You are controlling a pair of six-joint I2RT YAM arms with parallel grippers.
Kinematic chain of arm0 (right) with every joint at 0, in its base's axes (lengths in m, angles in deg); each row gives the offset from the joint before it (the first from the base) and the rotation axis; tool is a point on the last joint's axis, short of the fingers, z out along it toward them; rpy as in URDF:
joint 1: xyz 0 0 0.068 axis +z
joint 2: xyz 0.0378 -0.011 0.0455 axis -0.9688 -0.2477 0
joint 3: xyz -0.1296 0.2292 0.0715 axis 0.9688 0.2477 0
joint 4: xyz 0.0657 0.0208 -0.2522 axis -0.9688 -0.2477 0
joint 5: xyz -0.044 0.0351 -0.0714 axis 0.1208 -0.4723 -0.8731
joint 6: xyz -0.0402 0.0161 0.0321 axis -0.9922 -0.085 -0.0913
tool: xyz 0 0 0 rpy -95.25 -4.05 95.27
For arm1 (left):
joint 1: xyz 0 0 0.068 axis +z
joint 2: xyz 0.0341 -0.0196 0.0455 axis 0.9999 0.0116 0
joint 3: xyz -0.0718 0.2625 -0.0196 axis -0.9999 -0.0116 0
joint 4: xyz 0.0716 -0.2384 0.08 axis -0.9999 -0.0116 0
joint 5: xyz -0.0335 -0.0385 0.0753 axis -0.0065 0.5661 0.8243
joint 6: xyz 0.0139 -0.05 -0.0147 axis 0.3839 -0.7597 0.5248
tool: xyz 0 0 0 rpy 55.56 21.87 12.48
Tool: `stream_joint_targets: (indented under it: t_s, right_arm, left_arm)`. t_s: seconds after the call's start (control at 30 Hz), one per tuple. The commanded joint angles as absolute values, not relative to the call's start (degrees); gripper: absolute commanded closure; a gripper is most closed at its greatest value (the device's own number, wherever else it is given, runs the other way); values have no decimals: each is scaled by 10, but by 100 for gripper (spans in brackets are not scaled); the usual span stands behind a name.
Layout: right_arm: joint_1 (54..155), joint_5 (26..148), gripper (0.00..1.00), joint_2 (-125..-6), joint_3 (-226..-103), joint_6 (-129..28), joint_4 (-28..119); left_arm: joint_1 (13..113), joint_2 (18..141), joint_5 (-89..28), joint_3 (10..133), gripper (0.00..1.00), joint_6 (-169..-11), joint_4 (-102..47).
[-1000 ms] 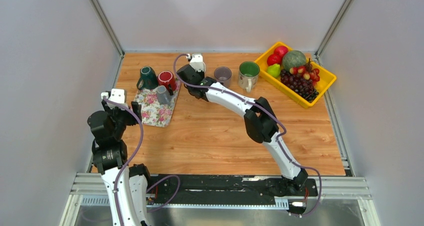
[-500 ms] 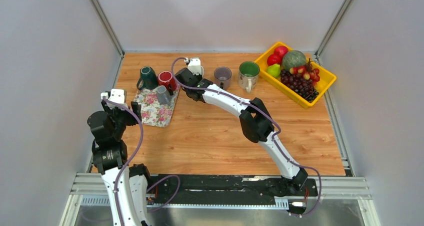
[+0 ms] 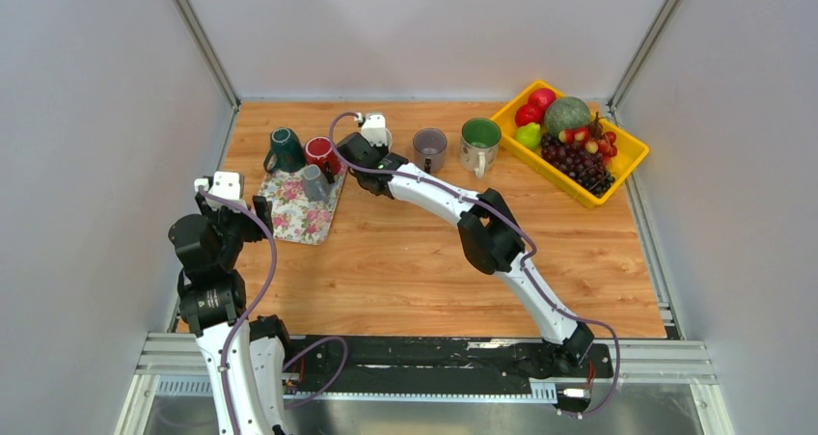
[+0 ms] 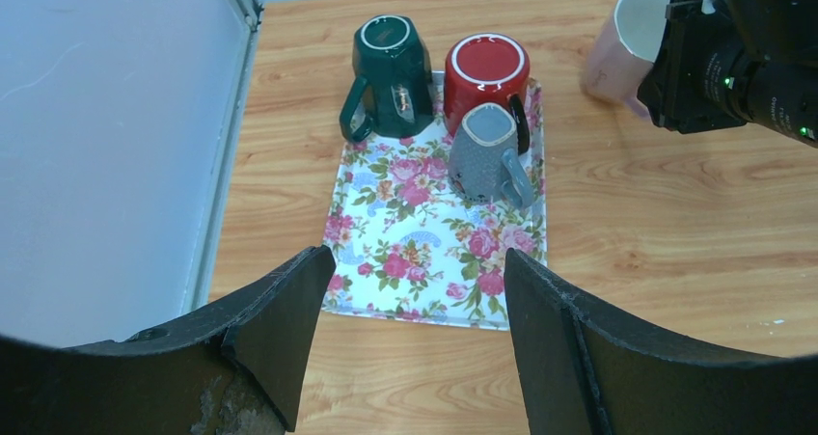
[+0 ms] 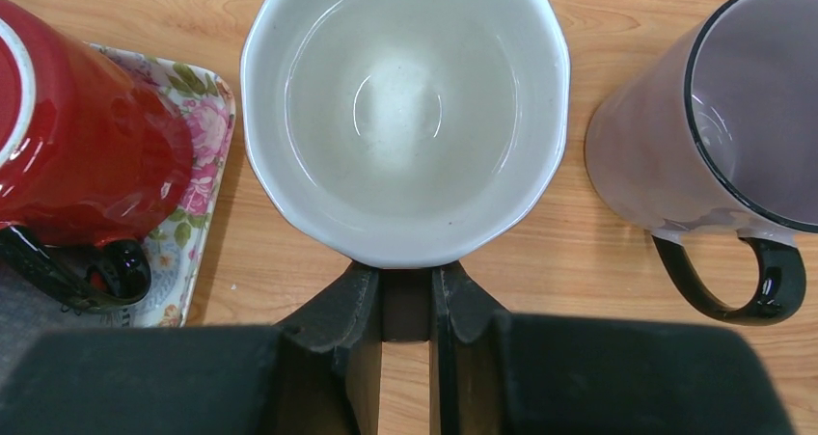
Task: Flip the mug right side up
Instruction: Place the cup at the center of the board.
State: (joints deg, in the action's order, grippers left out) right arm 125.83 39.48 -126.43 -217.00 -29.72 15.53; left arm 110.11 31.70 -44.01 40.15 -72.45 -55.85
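A pale mug (image 5: 405, 117) with a white inside is upright, mouth up, just right of the floral tray (image 4: 405, 242). My right gripper (image 5: 406, 300) is shut on its rim. From the left wrist view this mug (image 4: 627, 40) shows beside the right wrist. On the tray, a dark green mug (image 4: 391, 64), a red mug (image 4: 485, 68) and a grey mug (image 4: 487, 155) stand upside down. My left gripper (image 4: 415, 261) hangs open beside the tray's left edge, holding nothing.
A greyish-purple mug (image 3: 429, 146) with a black handle stands upright right of the held mug. Further right stands a mug with a green inside (image 3: 479, 144). A yellow basket (image 3: 627, 150) of fruit sits at the back right.
My right arm has lowered the held mug slightly. The left arm has not moved.
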Motion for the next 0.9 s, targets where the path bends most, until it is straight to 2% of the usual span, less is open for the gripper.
stream_joint_targets:
  t_s: [0.0,0.87]
  right_arm:
    - [1253,369,100,-1253,-2213,-283,189]
    - [1251,373,96,-1235,-2189,-268,180]
  left_arm:
    - [1109,313,-445,398,24,-733,-537]
    - [1110,311,-444,398,24,-735,-537]
